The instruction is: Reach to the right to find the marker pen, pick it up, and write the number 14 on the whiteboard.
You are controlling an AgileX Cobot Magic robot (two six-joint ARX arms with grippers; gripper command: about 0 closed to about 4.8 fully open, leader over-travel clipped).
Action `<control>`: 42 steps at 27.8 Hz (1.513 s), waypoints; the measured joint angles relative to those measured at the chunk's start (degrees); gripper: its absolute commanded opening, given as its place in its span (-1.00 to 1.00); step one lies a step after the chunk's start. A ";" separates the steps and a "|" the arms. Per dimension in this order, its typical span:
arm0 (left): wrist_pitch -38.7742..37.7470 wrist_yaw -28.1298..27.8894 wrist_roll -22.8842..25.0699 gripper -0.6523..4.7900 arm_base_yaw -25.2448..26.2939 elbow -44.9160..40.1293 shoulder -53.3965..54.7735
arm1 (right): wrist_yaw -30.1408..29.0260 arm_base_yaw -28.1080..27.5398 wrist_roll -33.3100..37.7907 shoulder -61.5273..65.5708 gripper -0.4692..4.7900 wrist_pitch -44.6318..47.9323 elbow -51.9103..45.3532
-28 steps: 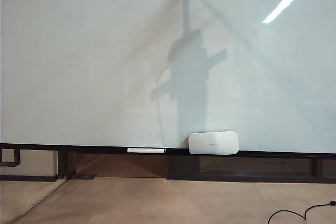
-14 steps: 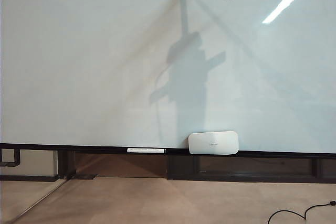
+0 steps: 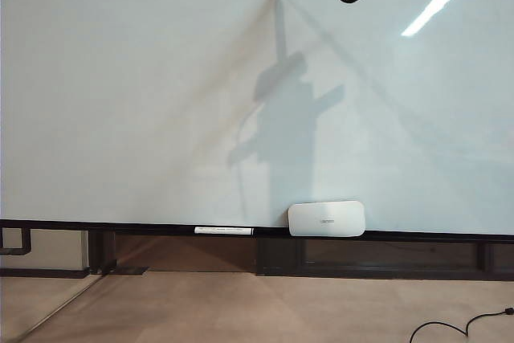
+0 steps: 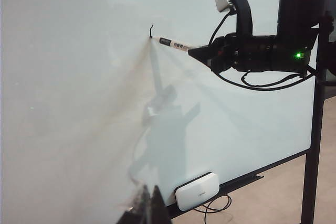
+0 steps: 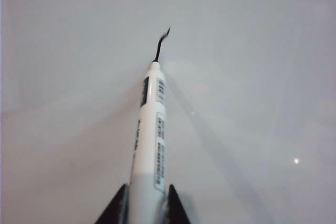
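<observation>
Marker pen, a slim white barrel with printed labels and a dark tip, presses its point against the very large glossy pale bluish-white whiteboard, high up near the board's top edge in the exterior view. A short hooked black stroke leads away from the tip, which looks like the start of the first digit. The right gripper has its black jaws clamped on the barrel's lower end, the arm reaching level toward the board. The left gripper hangs well apart, at nearly the right one's height; only its dark tips show, apparently together, though that cannot be told for sure.

The long pen held only at its far end could pivot or slip under pressure, bending the line or lifting the tip so the stroke breaks. The small white rounded-rectangle eraser and a slim white stick-like pen rest on the rail below.
</observation>
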 measured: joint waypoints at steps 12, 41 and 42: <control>-0.17 -0.11 1.07 -0.78 0.00 0.24 0.00 | 1.16 -0.20 -0.17 3.10 -0.83 -6.05 0.00; -2.19 -0.66 2.51 -0.78 0.02 1.84 -0.02 | 2.12 -0.46 0.68 4.85 -0.83 -11.96 -1.05; -2.14 -0.68 2.51 -0.78 0.02 1.84 -0.02 | 2.12 -0.48 0.70 4.85 -0.83 -11.96 -1.31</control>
